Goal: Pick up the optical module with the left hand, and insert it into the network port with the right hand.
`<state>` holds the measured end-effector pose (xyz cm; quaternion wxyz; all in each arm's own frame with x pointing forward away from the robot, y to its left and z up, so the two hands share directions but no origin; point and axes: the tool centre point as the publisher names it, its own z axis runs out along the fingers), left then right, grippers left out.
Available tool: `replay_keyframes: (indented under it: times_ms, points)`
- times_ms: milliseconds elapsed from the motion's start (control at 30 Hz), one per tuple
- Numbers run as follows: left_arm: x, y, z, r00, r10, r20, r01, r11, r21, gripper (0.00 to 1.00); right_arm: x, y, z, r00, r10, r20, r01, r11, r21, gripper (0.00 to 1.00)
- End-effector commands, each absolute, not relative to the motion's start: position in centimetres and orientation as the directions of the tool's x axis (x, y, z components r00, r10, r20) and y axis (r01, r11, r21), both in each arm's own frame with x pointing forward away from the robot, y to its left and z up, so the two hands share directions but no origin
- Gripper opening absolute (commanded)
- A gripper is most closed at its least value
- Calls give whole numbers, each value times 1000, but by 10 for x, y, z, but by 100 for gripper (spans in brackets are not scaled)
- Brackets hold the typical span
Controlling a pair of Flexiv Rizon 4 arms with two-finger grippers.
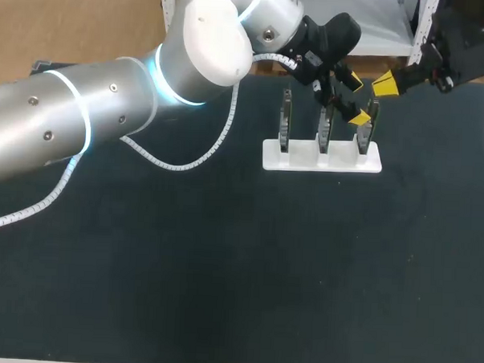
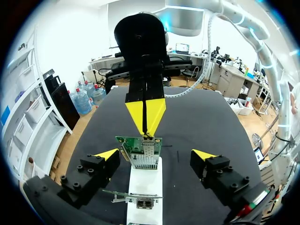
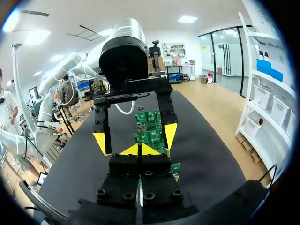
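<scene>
A white stand [image 1: 322, 157] holds three upright green network cards [image 1: 325, 125]. My left gripper [image 1: 356, 100] hangs open over the rightmost card [image 1: 365, 132], one yellow tip on each side. In the left wrist view the left gripper [image 2: 155, 154] straddles a card [image 2: 139, 144] with a metal port cage [image 2: 144, 160]. My right gripper [image 1: 384, 85] is shut at the far right, tips pointing at that card. From the left wrist it shows as the right gripper [image 2: 145, 112], just above the card's top edge. No optical module is distinct; nothing shows between the right gripper [image 3: 139, 150] tips.
The dark table mat [image 1: 238, 270] spreads wide in front of the stand. My left arm [image 1: 108, 111] crosses the left half of the table. A second card [image 2: 136, 199] sits nearer on the stand under the left wrist.
</scene>
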<state>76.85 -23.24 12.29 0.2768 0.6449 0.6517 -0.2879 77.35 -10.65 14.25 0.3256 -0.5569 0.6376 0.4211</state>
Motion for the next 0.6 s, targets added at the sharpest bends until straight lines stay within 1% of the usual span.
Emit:
replay_keyframes:
  times_ms: [33,600]
  points:
    - [770,-233,124,-17,686,-728,1000,2,-21,100,775,-107,134,-172,-433,-885,-984,26,178,0]
    - [770,-233,124,-17,686,-728,1000,2,-21,100,776,-108,135,-171,-429,-887,-984,30,175,0]
